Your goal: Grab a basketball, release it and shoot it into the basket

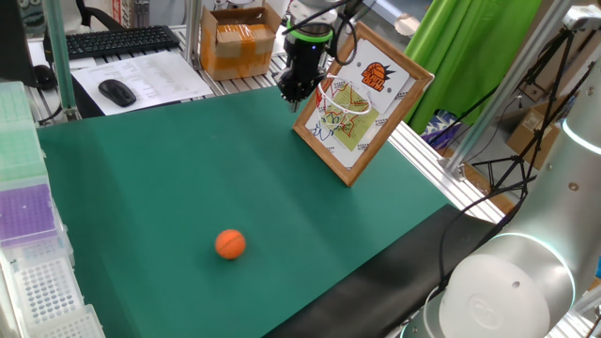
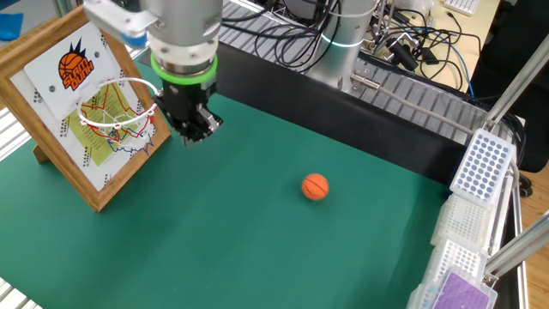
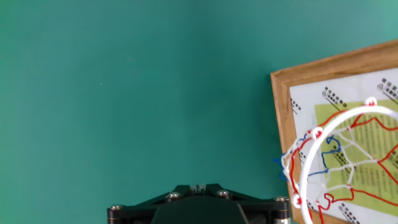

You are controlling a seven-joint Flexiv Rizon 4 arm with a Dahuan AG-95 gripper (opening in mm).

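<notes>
1. We note the basketball (image 1: 230,244) resting alone on the green table mat (image 1: 188,178), well apart from the arm; nothing touches it. In the other fixed view it (image 2: 316,186) lies out in the open middle of the mat.
2. The gripper (image 2: 196,130) hangs above the mat just beside the basket (image 2: 116,107), its fingers pointing down and holding nothing.
3. Its fingers are together: they read as one dark cluster in both fixed views.
4. The basket's white ring and net are fixed to a tilted wood-framed board (image 1: 362,99).
5. A cardboard box (image 1: 237,42) and a computer mouse (image 1: 117,92) sit beyond the mat.
</notes>
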